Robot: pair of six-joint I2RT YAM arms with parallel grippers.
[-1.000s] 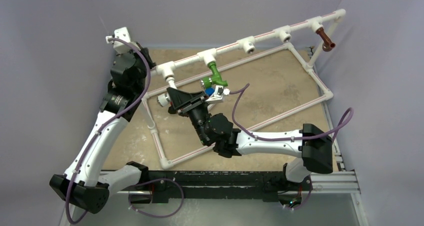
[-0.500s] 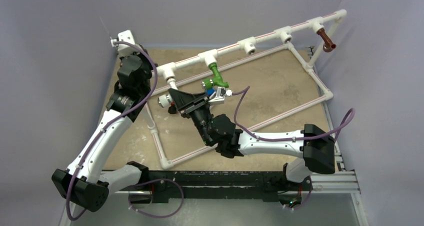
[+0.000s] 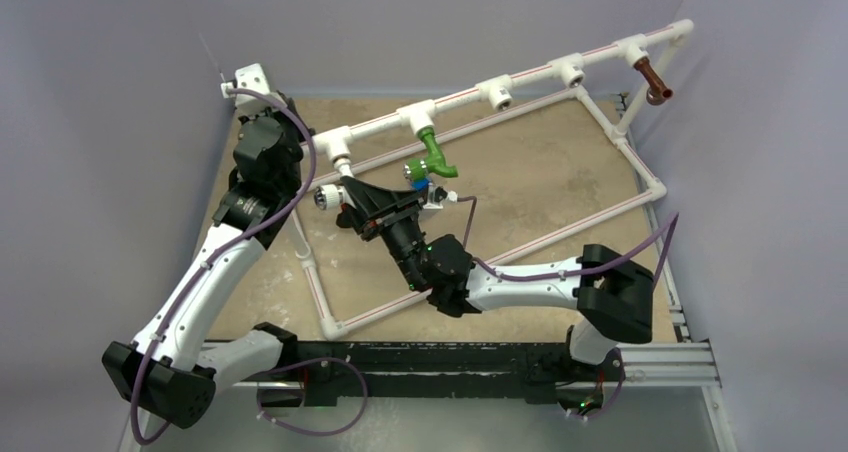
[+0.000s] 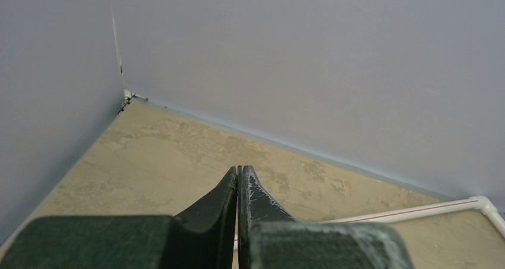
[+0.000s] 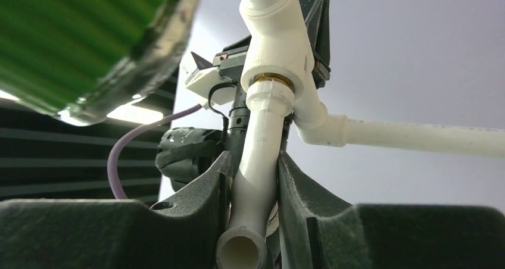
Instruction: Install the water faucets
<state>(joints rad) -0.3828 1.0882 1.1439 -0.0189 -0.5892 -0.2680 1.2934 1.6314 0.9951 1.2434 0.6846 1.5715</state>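
The top camera looks down on the whole table (image 3: 560, 172), the left wrist one faces the far corner (image 4: 126, 95), and the right one looks up close at the pipe frame (image 5: 417, 137) all three see.

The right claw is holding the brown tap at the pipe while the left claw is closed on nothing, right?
Not brown: the right gripper holds the white tap, as the right wrist view shows. The left gripper is closed on nothing.

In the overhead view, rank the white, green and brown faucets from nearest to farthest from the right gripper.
1. White faucet, clamped in the right gripper, near the frame's left end.
2. Green faucet, just to its right.
3. Brown faucet, far right corner.
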